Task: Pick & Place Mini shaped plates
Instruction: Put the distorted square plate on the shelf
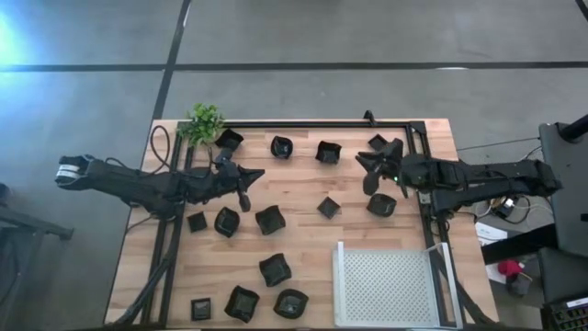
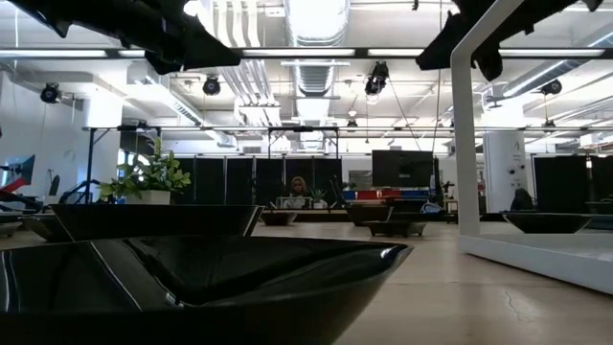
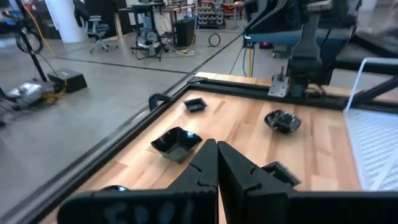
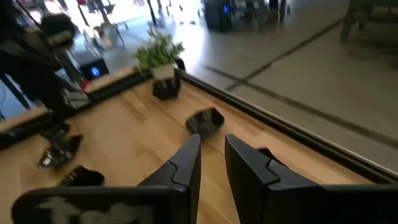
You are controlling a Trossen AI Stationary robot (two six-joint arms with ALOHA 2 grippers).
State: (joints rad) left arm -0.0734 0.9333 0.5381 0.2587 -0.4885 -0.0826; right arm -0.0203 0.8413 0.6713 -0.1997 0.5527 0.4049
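Several small black mini shaped plates (image 1: 270, 220) lie scattered on the wooden table, each resting on its base; one (image 2: 192, 287) sits right in front of the low camera. My left gripper (image 1: 250, 180) is shut and hovers over the table's left middle, above bare wood with plates (image 3: 177, 143) ahead of it. My right gripper (image 1: 370, 171) hovers over the far right part, its fingers slightly apart (image 4: 212, 146), near a plate (image 4: 205, 121) and holding nothing. In the low view both arms show only at the top.
A white perforated tray (image 1: 386, 285) sits at the near right corner, its raised frame (image 2: 465, 144) standing upright. A small green plant (image 1: 204, 121) stands at the far left corner. A black metal frame (image 1: 312, 122) runs along the far and side edges.
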